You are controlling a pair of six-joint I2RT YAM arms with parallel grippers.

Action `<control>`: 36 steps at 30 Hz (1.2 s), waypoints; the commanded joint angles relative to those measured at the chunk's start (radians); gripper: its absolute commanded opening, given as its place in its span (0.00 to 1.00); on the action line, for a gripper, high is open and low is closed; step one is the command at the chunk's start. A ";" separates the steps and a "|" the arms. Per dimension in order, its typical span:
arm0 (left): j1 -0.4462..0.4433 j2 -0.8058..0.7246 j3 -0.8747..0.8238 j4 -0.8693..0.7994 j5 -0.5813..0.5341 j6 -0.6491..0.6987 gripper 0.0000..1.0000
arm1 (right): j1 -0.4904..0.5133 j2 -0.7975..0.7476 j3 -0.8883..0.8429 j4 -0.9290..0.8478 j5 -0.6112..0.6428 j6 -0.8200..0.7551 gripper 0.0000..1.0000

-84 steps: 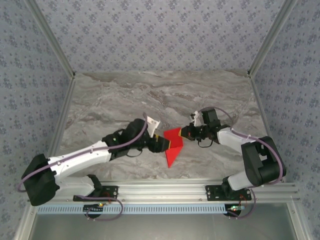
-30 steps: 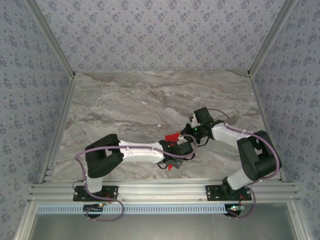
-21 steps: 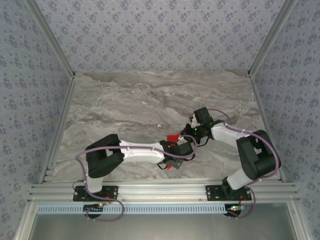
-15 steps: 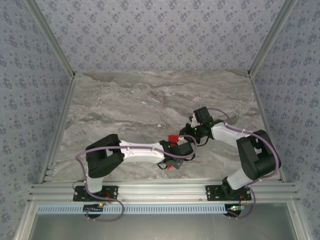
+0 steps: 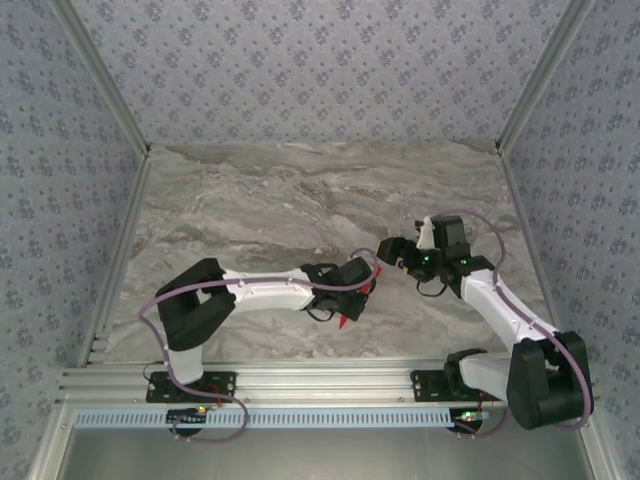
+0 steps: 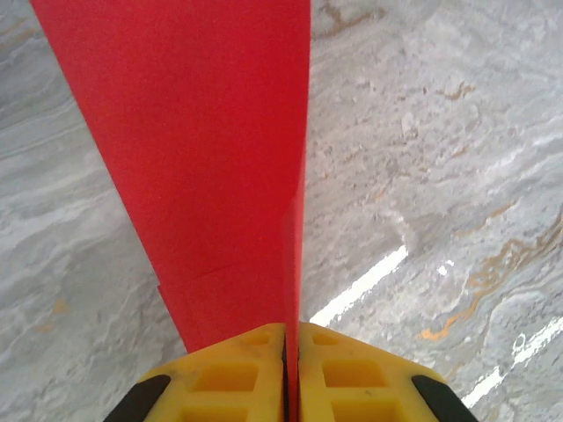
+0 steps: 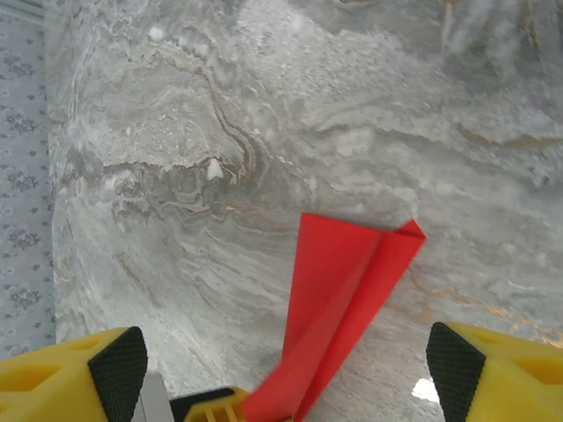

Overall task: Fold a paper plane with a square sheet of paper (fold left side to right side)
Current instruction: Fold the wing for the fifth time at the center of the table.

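Since a second ago my right arm has swung back, and my right gripper (image 5: 390,252) has sprung wide and let go. My left gripper (image 6: 290,352) is clamped on the folded red paper (image 6: 211,158), holding it over the table (image 5: 250,200) between both arms. I'd keep the edges aligned before pressing the crease.

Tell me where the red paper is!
Seen from above, the red paper is pinched in the left gripper near the middle of the table, left of the open right gripper.
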 commanded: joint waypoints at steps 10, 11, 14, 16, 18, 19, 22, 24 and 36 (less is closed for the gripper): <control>0.085 -0.008 -0.084 0.271 0.274 -0.133 0.09 | 0.010 0.135 -0.063 0.239 -0.132 0.164 0.91; 0.088 -0.005 -0.087 0.279 0.282 -0.138 0.09 | 0.014 0.153 -0.061 0.253 -0.133 0.172 0.91; 0.096 -0.001 -0.092 0.303 0.296 -0.154 0.09 | 0.025 0.206 -0.046 0.278 -0.129 0.189 0.91; 0.100 0.001 -0.096 0.311 0.301 -0.164 0.09 | 0.025 0.217 -0.042 0.276 -0.110 0.190 0.90; 0.104 0.006 -0.097 0.312 0.301 -0.169 0.09 | 0.019 0.205 -0.045 0.269 -0.091 0.185 0.91; 0.105 0.009 -0.097 0.310 0.301 -0.171 0.09 | 0.011 0.194 -0.048 0.264 -0.088 0.181 0.91; 0.105 0.021 -0.091 0.309 0.302 -0.172 0.09 | -0.029 0.156 -0.065 0.253 -0.100 0.173 0.91; 0.105 0.028 -0.090 0.311 0.300 -0.177 0.08 | -0.063 0.127 -0.077 0.229 -0.102 0.162 0.91; 0.118 0.033 -0.094 0.332 0.312 -0.207 0.08 | -0.127 0.200 -0.078 0.156 -0.108 0.095 0.06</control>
